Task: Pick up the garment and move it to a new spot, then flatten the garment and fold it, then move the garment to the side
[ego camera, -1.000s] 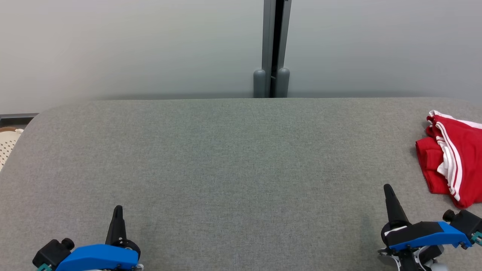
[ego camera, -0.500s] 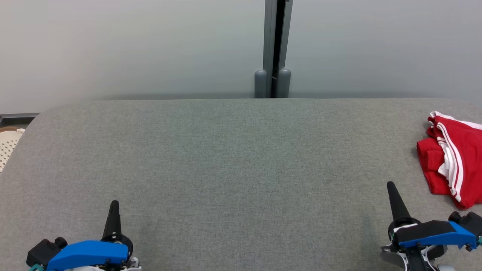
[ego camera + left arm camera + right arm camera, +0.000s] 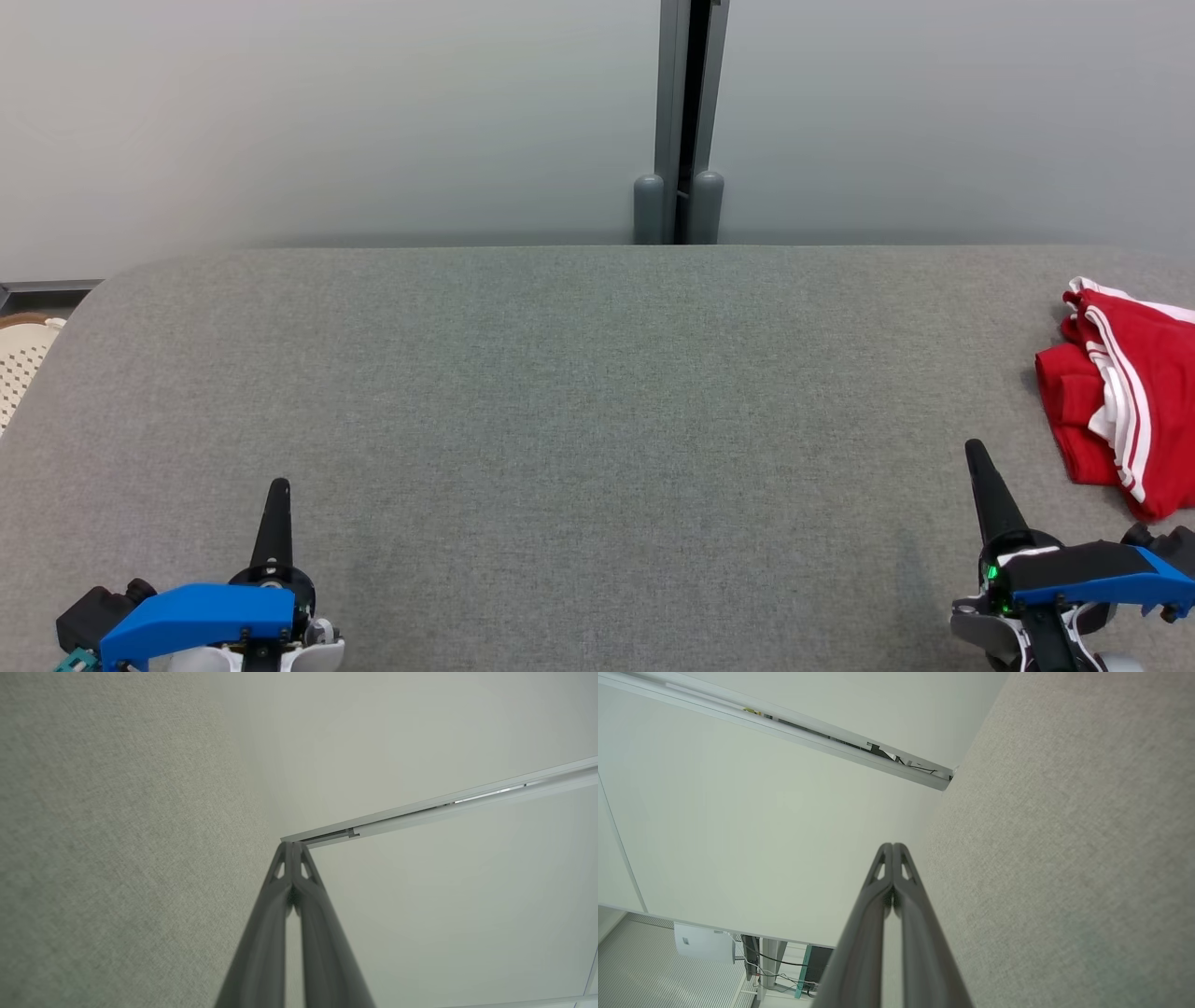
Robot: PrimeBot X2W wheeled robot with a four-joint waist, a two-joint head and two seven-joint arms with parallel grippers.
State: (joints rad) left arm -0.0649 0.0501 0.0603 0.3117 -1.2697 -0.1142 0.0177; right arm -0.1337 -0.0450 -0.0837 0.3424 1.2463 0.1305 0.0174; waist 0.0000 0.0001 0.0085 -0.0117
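One folded red cloth garment with white stripes (image 3: 1144,401) lies at the right edge of one big grey fabric table (image 3: 579,373). There are two grippers. The left gripper (image 3: 278,487) and the right gripper (image 3: 976,450) each have both dark fingers pressed together, holding nothing. The right gripper is near the garment, not touching it.

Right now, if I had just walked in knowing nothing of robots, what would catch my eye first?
The folded red garment with white stripes jumps out first, lying at the right edge of the wide grey fabric surface. Next come the two blue-bodied arms at the near corners: the left gripper and the right gripper, each with dark fingers pressed shut, holding nothing.
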